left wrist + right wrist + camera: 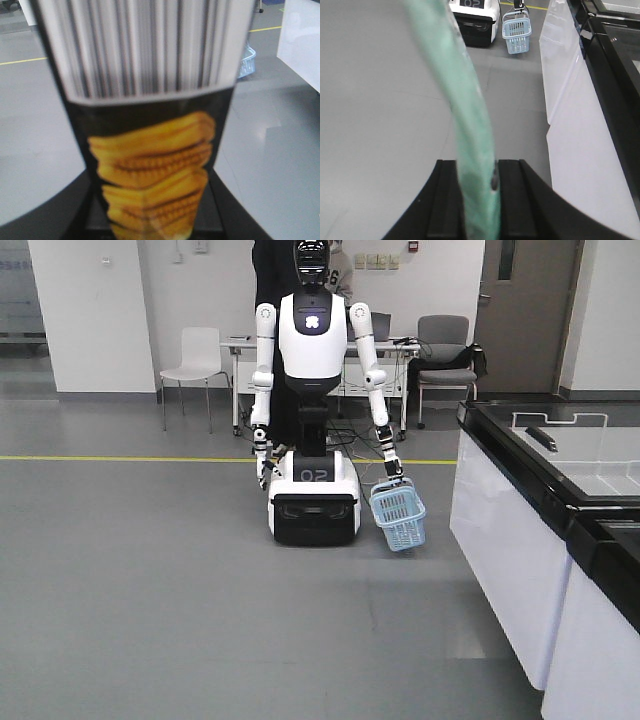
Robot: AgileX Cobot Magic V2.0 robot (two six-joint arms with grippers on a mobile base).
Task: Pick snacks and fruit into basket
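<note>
Left wrist view is almost filled by a dark snack pouch (pixel 150 150), printed with yellow ridged chips under a grey striped band. It stands up from the left gripper (pixel 150 227), whose black jaws appear at both sides of its lower end. The contact itself is hidden behind the pouch, so I judge, rather than see, that the jaws are closed on its bottom edge. In the right wrist view the right gripper (pixel 477 185) is clearly closed on a teal pouch (pixel 465 100), seen edge-on: the film is pinched between the two black jaws and bends away to the left higher up. The basket (pixel 398 515), pale blue, is well apart from both pouches. It hangs by its handle from one hand of a white humanoid robot (pixel 312 340) across the grey floor (pixel 150 590), near a white counter (pixel 500 540). No fruit is visible in any view.

Both pouches look light and soft, with glossy film that can slip in the jaws. The bend of the teal one suggests it is floppy and may swing when carried. The chips are probably fragile, so I think the best place to hold is the flat sealed edge, not the puffed middle, with moderate pressure
</note>
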